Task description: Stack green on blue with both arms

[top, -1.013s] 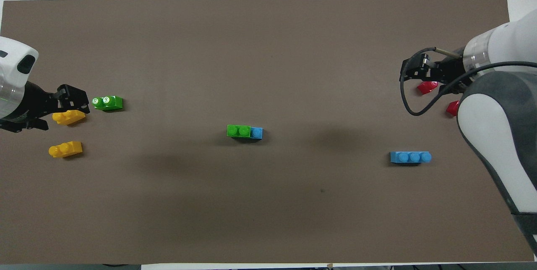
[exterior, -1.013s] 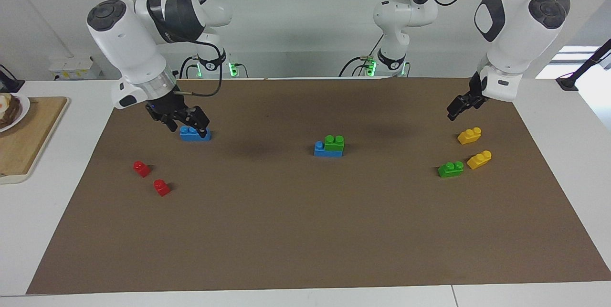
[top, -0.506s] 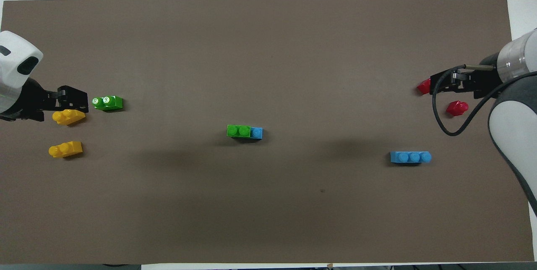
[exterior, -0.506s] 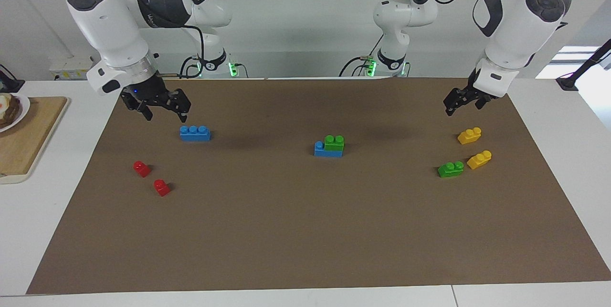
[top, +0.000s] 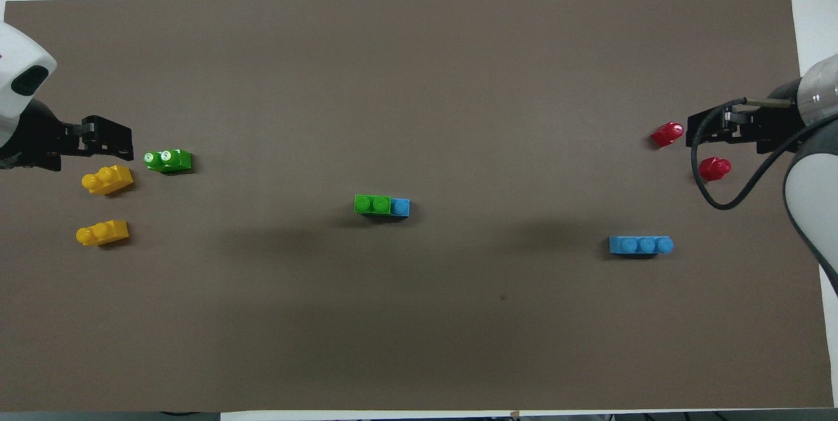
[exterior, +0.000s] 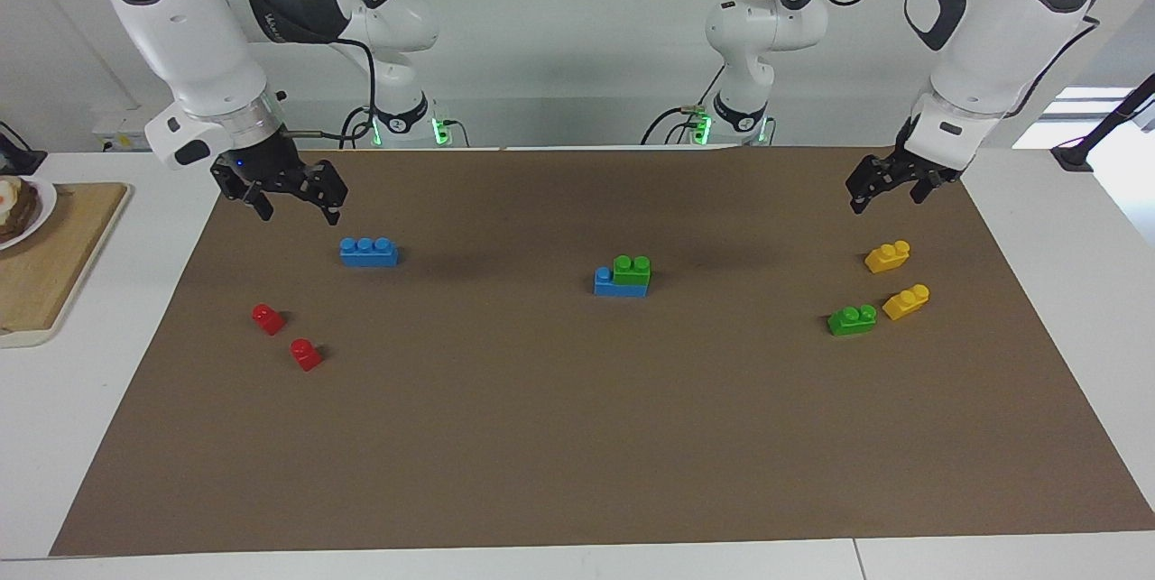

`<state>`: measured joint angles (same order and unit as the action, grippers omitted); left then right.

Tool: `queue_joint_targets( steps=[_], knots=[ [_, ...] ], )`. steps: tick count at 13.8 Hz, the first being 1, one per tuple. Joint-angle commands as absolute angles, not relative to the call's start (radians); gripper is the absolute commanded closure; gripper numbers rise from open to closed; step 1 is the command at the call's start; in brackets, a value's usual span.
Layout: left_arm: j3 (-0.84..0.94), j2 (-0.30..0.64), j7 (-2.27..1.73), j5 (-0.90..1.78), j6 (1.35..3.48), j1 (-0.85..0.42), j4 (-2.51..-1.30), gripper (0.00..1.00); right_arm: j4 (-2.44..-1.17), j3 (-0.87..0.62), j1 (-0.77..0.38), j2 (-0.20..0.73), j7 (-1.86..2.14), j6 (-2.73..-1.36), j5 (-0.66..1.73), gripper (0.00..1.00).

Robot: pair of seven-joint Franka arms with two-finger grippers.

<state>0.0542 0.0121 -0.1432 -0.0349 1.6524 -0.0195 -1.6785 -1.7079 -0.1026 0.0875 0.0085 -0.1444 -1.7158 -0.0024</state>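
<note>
From my station I see a green brick (exterior: 632, 270) already seated on a blue brick (exterior: 606, 284) at the middle of the brown mat (exterior: 577, 436) that covers the counter (exterior: 72, 400); the green one covers the blue one's end toward the left arm, so a single blue stud shows at the end toward the right arm.

My right gripper (exterior: 293, 201) hangs in the air over the mat at the right arm's end, with its fingers spread and nothing between them. The second blue brick (exterior: 369, 252) lies flat on the mat, apart from that gripper and clear of its fingers, toward the middle of the counter from it. Two red bricks (exterior: 268, 318) (exterior: 306, 354) sit farther from the robots than that blue brick, near each other.

My left gripper (exterior: 889, 192) hangs over the mat's edge at the left arm's end, carrying nothing; its fingers stand wide open. The loose green brick (exterior: 852, 319) rests on the mat well apart from it, farther from the robots than the two yellow bricks (exterior: 887, 256) (exterior: 906, 301); the nearer yellow one lies beside the green brick.

A wooden board (exterior: 54, 264) sits on the counter off the mat at the right arm's end.
</note>
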Motion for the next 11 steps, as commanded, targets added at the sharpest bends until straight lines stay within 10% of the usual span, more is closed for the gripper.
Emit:
queue_joint_targets(
  steps=[1, 11],
  knots=[
    [0.046, 0.022, -0.124, -0.012, 1.629, -0.034, -1.637, 0.00, -1.690, -0.109, 0.112, 0.008, -0.109, -1.684, -0.025, 0.01],
    [0.051, -0.028, -0.135, 0.054, 1.539, -0.048, -1.629, 0.00, -1.661, -0.109, 0.114, 0.015, -0.107, -1.652, -0.054, 0.00]
  ],
)
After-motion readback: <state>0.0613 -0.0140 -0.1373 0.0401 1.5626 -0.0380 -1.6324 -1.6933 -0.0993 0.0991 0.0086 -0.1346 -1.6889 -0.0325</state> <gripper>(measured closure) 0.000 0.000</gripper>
